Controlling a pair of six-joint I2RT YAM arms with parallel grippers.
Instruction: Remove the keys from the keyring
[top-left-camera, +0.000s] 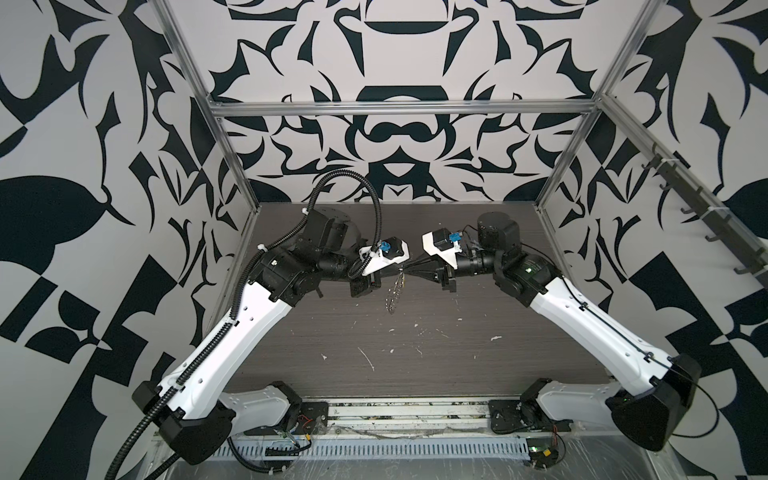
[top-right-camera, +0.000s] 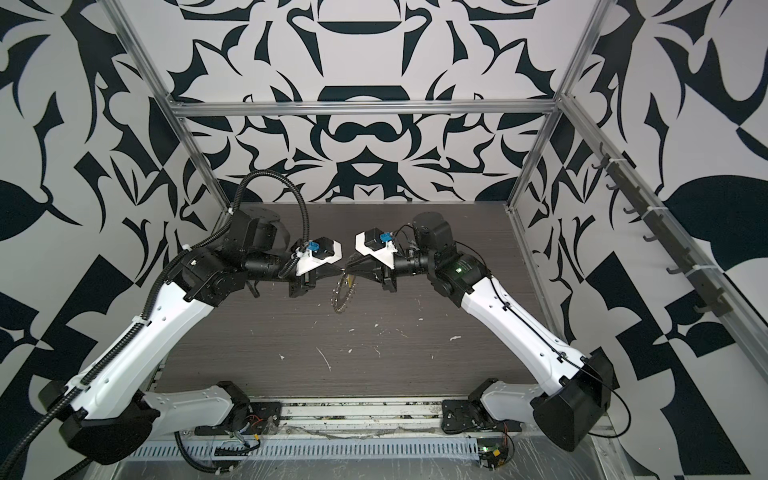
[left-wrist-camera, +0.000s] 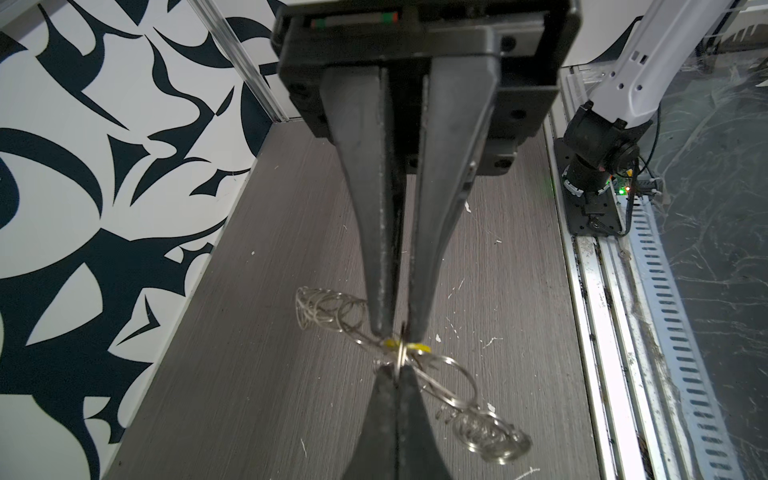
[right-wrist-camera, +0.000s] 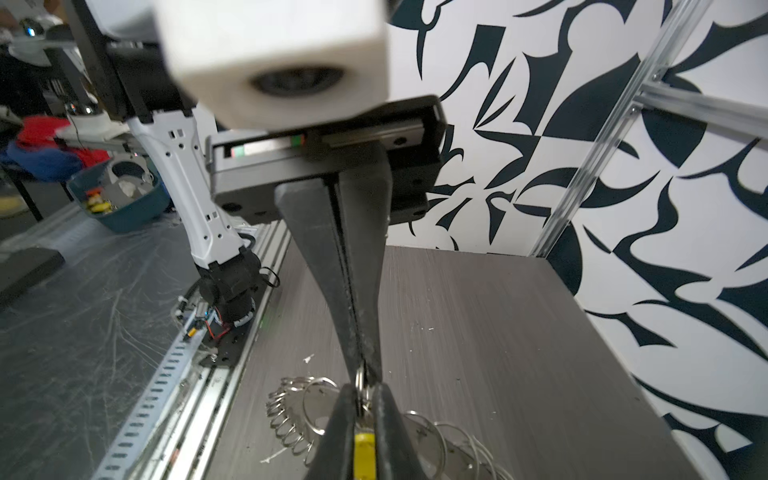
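Yellow keys (right-wrist-camera: 364, 453) lie lengthwise in right hand (right-wrist-camera: 362, 390), ring toward fingertips (right-wrist-camera: 385, 409).

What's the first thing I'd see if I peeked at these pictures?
Two black pincers meet tip to tip over the table: the right pincer pinches a yellow tag, the left pincer nips a small silver ring beside it. A big keyring fringed with silver loops dangles below them. Bold black-and-white swirls cover the walls all round.

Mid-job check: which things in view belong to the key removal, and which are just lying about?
Job: yellow key tag, its split ring, keyring, left pincer, right pincer.
Lying about: white paint flecks on the table; blue bin beyond it.
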